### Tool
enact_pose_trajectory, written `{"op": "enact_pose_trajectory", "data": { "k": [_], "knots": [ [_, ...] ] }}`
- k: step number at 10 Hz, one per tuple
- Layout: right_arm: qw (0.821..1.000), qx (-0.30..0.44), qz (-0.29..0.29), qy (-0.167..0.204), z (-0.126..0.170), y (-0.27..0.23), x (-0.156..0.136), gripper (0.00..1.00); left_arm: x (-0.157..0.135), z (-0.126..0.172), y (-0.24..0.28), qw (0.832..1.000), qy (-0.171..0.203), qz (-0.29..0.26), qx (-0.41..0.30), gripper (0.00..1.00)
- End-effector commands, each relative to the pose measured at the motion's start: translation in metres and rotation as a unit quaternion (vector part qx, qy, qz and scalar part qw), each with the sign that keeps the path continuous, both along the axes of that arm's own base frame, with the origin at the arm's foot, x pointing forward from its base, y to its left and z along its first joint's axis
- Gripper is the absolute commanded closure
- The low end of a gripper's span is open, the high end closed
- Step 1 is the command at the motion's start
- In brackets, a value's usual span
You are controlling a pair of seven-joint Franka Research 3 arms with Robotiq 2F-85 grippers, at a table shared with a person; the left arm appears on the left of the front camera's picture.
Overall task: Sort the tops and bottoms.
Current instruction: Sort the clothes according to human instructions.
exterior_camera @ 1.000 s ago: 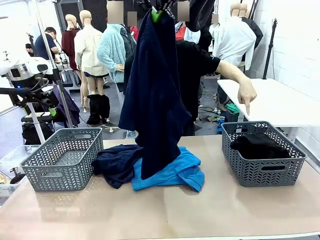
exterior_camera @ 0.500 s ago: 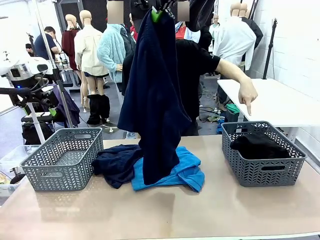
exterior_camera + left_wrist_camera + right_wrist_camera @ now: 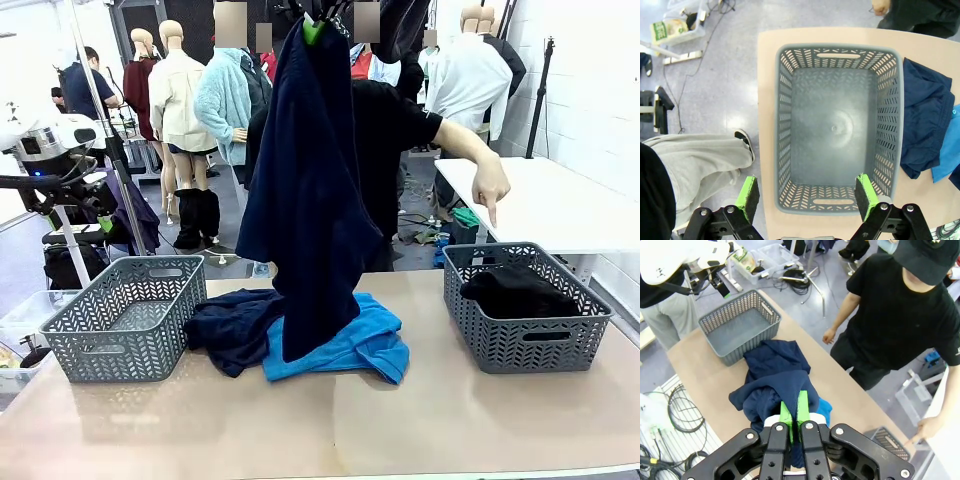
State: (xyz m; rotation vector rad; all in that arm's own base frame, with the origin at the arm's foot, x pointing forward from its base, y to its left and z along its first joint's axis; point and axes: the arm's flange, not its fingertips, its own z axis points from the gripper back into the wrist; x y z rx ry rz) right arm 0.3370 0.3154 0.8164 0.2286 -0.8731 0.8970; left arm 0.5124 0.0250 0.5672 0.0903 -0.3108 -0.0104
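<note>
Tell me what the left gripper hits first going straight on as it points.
Probably the gray basket: the open left gripper points down into it, toward its bare floor or near wall; depth is unclear.

Swung the navy garment (image 3: 310, 200) slightly back left at its hem; drew the pointing hand (image 3: 490, 183) a touch left.

No legible text, print on the green packet (image 3: 663, 31) too small to read
</note>
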Motion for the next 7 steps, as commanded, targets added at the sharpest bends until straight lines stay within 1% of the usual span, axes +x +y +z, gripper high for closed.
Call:
{"op": "enact_pose_trajectory", "data": {
  "k": [1, 7],
  "knots": [
    [1.0, -0.004, 0.0, -0.004, 0.0027, -0.0018, -0.0002, 1.0, 0.0007, 0.0013, 0.0014, 1.0, -0.003, 0.004, -0.007, 0.0],
    [1.0, -0.004, 0.0, -0.004, 0.0027, -0.0018, -0.0002, 1.0, 0.0007, 0.0013, 0.0014, 1.0, -0.003, 0.004, -0.007, 0.0]
  ]
}}
